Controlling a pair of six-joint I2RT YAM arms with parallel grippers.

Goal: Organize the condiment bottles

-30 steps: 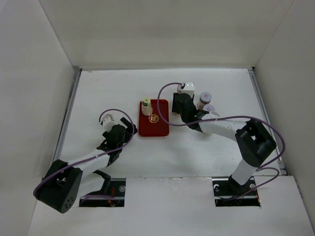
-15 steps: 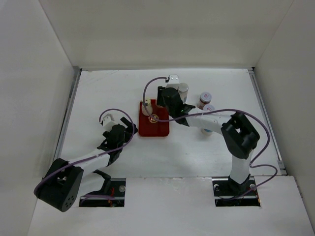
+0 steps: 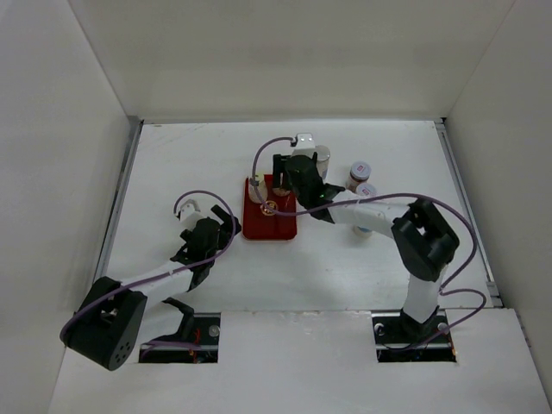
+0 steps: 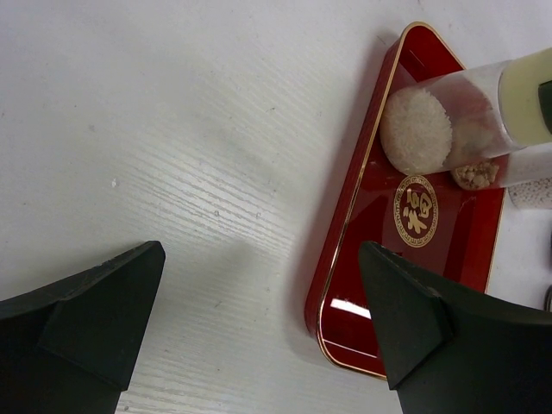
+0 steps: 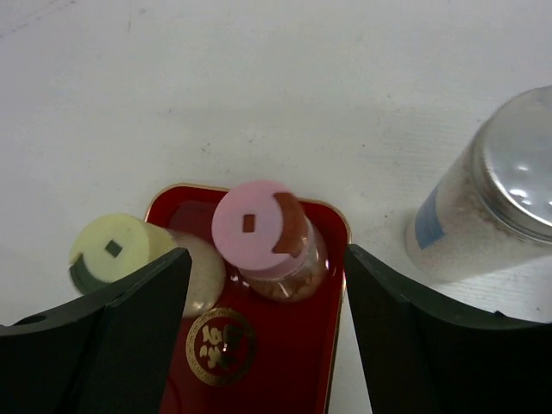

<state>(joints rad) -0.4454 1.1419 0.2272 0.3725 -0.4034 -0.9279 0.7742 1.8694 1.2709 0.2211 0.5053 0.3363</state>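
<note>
On the white table [image 3: 172, 155], the right arm stretches over the far end of the red tray [image 3: 276, 227]. The right claw [image 5: 266, 252] aims mostly sideways, jaws apart astride the pink-capped jar [image 5: 256, 228], not pinching it. That jar stands upright on the tray beside the yellow-capped jar [image 5: 112, 250]. A silver-capped jar [image 5: 492, 190] stands off-tray to the right. The left claw [image 4: 260, 250] gapes by the tray.

The yellow-capped jar [image 5: 115, 249] crowds the pink-capped jar [image 5: 257, 231], while a gap separates it from the silver-capped jar [image 5: 492, 203].

Pink-capped bottle [image 5: 261, 235] beside yellow-capped bottle [image 5: 116, 252] on red tray [image 5: 280, 371]; silver-capped bottle [image 5: 492, 194] apart.
</note>
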